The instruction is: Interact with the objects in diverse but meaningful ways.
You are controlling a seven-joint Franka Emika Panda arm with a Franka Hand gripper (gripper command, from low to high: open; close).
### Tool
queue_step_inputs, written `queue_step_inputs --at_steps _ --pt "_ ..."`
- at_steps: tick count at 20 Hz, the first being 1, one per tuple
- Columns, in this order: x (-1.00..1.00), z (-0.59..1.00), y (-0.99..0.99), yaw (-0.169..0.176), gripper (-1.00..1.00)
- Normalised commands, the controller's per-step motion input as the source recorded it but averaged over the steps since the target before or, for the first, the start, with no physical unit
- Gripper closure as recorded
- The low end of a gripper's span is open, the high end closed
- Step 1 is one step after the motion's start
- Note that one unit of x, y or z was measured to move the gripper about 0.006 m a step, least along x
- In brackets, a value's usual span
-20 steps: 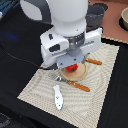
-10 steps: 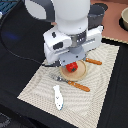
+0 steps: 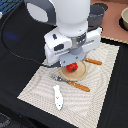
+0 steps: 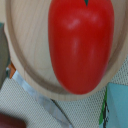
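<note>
From the exterior view, you see your arm (image 3: 67,15) as a bulky, glossy white body with rounded, smooth shells. At its upper end a large curved joint shows a grey band between the white sections. Below it you have a broad, boxy white wrist block (image 3: 72,42) with flat faces and softened corners, its underside falling into dark shadow. A thin black cable (image 3: 12,42) loops away from the arm's side. You can make out small screw dots and dark markings at this resolution.
</note>
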Motion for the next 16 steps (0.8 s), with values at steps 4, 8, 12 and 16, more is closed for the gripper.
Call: queue_step_inputs --at_steps 4,8,12,16 --pt "0.00 -0.20 0.13 0.000 -1.00" --pt "0.00 -0.20 0.12 0.000 1.00" --pt "0.00 -0.18 0.11 0.000 1.00" --pt "0.00 -0.17 0.11 0.000 1.00"
